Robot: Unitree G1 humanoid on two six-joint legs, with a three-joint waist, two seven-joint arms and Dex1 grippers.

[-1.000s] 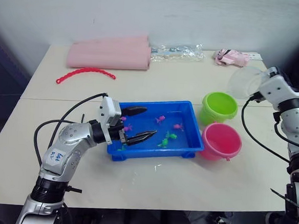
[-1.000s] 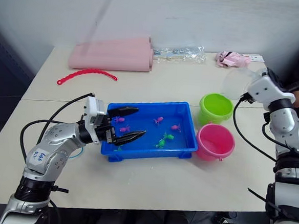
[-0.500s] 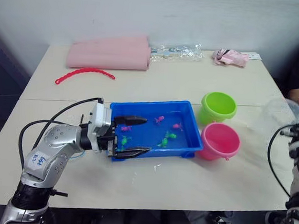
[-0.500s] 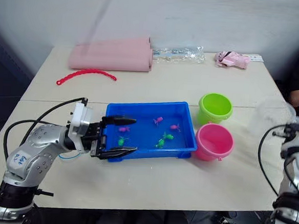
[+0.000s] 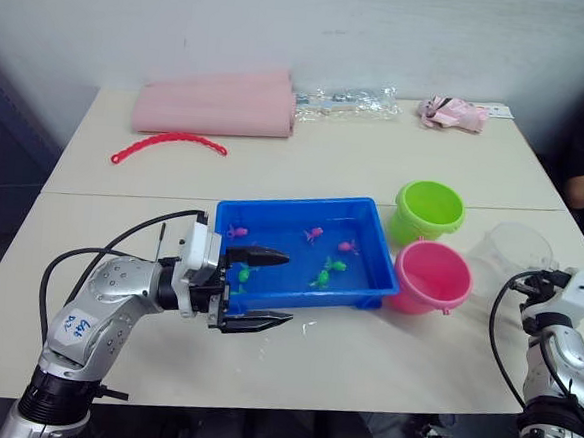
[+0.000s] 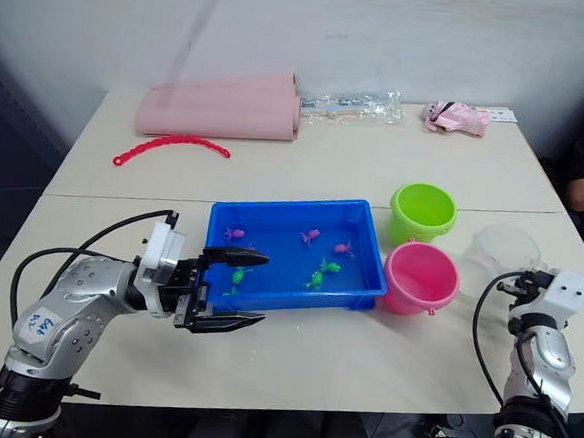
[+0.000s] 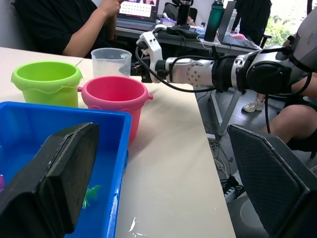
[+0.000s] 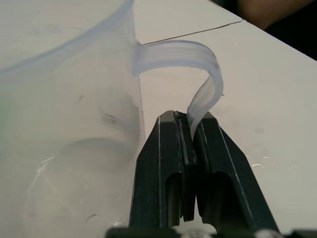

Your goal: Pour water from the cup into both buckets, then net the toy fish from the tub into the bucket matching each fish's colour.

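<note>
Clear ribbed cup [image 8: 69, 99] handle pinched in right gripper [image 8: 190, 124]; left gripper [image 5: 257, 289] gapes wide, empty, over blue tub [image 5: 302, 212].

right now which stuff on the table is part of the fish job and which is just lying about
Job: cup, green bucket, pink bucket, blue tub, toy fish.

Lying about: pink roll, red beaded strip, clear plastic wrapper, pink crumpled item.

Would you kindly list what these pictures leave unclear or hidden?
- Water level in the pink bucket and green bucket: too faint in the eye views.
- Cup: its rim is cut off by the right wrist view's edge.
- One pink fish: mostly hidden behind the left gripper's finger.
</note>
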